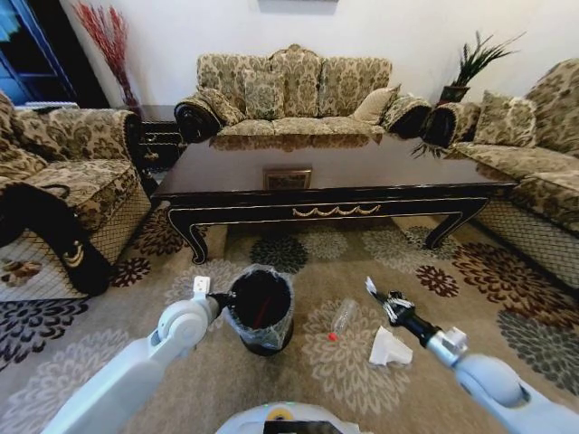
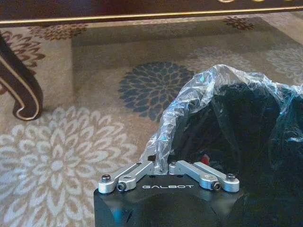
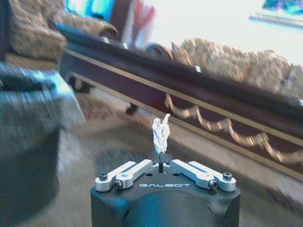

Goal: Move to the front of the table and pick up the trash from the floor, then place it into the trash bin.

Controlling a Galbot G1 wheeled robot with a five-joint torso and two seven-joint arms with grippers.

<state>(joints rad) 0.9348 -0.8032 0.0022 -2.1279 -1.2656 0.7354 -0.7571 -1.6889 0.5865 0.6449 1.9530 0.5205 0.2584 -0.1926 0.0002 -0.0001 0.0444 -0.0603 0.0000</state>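
The black trash bin [image 1: 260, 312], lined with a clear bag [image 2: 199, 94], stands on the carpet in front of the dark table [image 1: 335, 167]. My left gripper [image 1: 220, 299] is at the bin's left rim, shut on the edge of the liner [image 2: 158, 150]. My right gripper [image 1: 372, 288] hovers to the right of the bin, shut on a small crumpled white paper scrap [image 3: 161, 133] that sticks up from its tips. A clear bottle [image 1: 344, 316] with a red cap [image 1: 332, 336] lies on the floor between the bin and the right arm. A white paper piece [image 1: 390, 348] lies just beside it.
A patterned sofa [image 1: 294, 90] stands behind the table, with an armchair [image 1: 54, 181] to the left and another sofa [image 1: 534, 154] to the right. A curved table leg [image 2: 19, 85] is close to the left gripper. Flowered carpet [image 1: 344, 371] lies open around the bin.
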